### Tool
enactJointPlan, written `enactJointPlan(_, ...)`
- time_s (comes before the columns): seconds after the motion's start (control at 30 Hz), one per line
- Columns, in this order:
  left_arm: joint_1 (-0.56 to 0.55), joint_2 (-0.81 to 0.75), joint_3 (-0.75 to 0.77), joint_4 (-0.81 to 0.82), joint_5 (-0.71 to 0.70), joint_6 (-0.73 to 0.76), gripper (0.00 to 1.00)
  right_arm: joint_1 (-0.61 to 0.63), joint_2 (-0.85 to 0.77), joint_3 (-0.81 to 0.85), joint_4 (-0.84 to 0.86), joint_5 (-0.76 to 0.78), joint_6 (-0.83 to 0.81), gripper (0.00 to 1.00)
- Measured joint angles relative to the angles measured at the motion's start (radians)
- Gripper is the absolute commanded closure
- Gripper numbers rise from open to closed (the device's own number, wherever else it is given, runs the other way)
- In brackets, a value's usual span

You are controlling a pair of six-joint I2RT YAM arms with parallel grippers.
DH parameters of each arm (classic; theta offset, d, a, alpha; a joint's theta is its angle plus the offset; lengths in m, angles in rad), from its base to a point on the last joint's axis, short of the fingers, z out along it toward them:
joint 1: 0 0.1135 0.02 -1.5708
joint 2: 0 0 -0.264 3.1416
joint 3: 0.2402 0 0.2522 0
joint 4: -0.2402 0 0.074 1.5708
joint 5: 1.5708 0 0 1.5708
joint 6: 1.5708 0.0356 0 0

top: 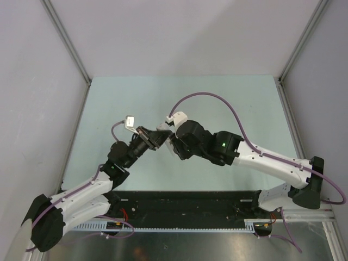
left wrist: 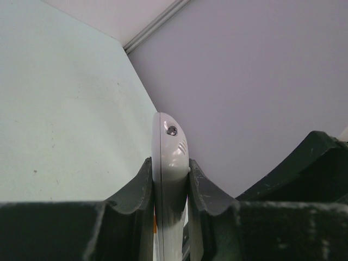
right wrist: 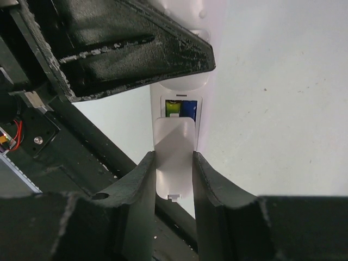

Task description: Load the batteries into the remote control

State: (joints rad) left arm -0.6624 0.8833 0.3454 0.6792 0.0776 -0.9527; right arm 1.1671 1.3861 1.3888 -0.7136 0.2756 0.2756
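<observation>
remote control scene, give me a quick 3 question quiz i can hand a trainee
1. True or false: the remote control lies flat on the table.
2. What do the jaws of the right gripper clamp? A) a loose battery B) the white battery cover C) nothing
3. Fill in: in the right wrist view, the batteries show in the part of the recess not yet covered, one green and one ____.

Key: 1 false, the left gripper clamps it edge-on between its jaws. 2 B. 3 blue.
</observation>
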Motion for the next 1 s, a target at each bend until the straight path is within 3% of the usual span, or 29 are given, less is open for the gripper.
enactJointPlan(0.5,-0.018,-0.037,-0.019,0.006,-0.027,0.019,1.00,-0.018,0.069,0.117,-0.066,-0.050,-0.007,1.00)
enactJointPlan(1.0,-0.008,0.085,-0.028,0.017,0.016,-0.300,1.00,-0.054,0.077,0.233,-0.213,-0.072,-0.007,1.00)
